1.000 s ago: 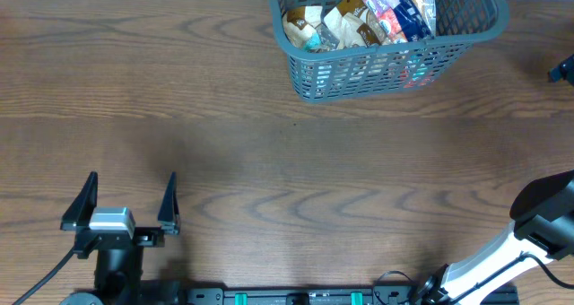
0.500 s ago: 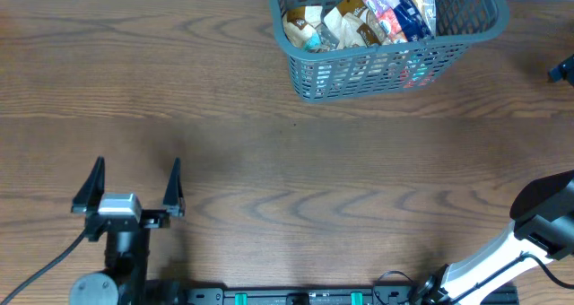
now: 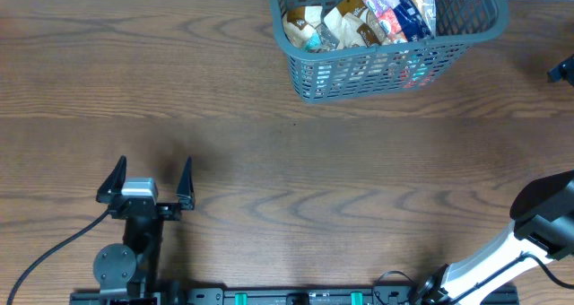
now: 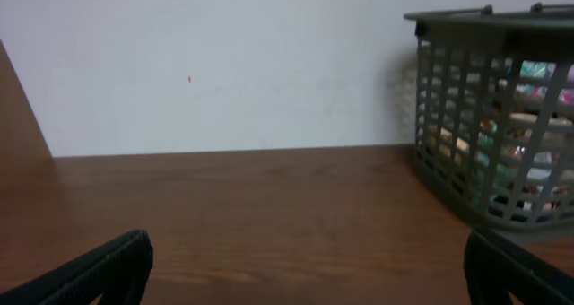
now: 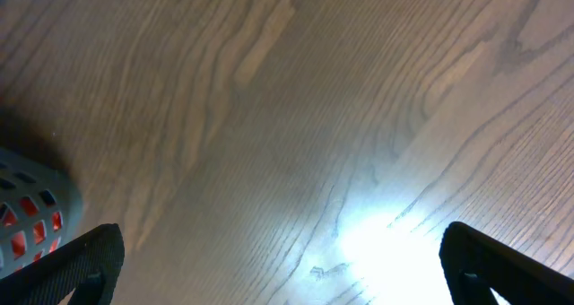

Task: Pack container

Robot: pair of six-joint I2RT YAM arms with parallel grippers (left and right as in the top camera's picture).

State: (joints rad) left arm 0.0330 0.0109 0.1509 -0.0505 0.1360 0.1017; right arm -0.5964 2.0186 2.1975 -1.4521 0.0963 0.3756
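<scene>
Container (image 3: 359,72) sits far-right on bench (image 3: 269,143), long axis left-to-right; right pincer (image 5: 282,269), wide and empty, is nearer than left pincer (image 3: 145,174), also wide

The container (image 3: 381,72) is a dark grey-blue rectangular plastic basket with slotted lattice walls, rounded corners and a thick rim. It stands upright on the table (image 3: 269,152) at the far edge, right of centre, and its far end is cut off by the overhead frame. It is turned a little, so the near rim rises toward the right. Inside lies a jumble of packets (image 3: 359,18) (brown, white, blue and red among them), heaped to about rim height. Red shows through the slots of the near wall. The left wrist view has it at the right, colours glinting through the lattice, while the right wrist view catches only one rounded corner at lower left.
</scene>
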